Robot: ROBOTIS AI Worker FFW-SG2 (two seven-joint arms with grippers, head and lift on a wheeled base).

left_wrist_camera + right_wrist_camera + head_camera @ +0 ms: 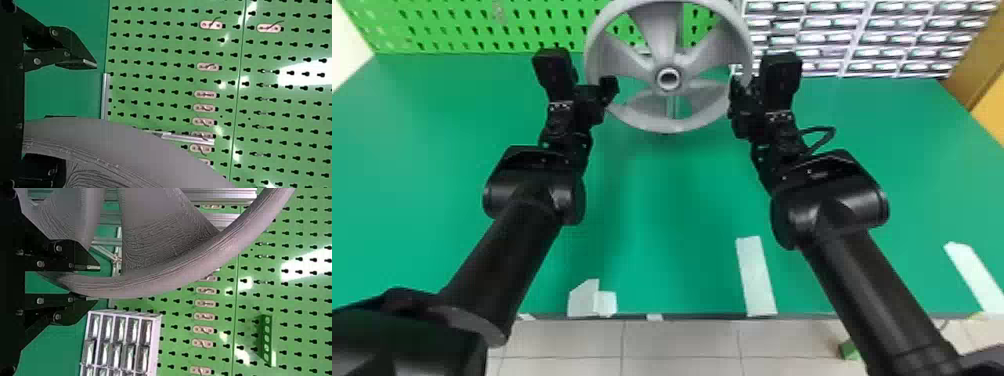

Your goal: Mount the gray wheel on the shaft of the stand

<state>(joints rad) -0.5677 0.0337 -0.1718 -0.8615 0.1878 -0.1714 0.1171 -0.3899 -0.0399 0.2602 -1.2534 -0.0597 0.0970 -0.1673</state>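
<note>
Upright above the table's far part is the gray wheel [652,117], its open hub facing the head camera. At its left rim is my left gripper [608,91]; in the left wrist view the left gripper [78,113] stands open, one finger away from the rim and the other partly hidden by the wheel [101,137]. My right gripper [739,97] is at the right rim. In the right wrist view the right gripper [96,283] is shut on the rim of the wheel [156,280]. Metal bars of the stand [231,196] lie behind the wheel, which hides the shaft.
A green pegboard [482,30] stands behind the green table [657,210]. Parts drawers [862,37] are at the back right, close to the right gripper in its wrist view. White tape strips [756,275] lie along the front edge.
</note>
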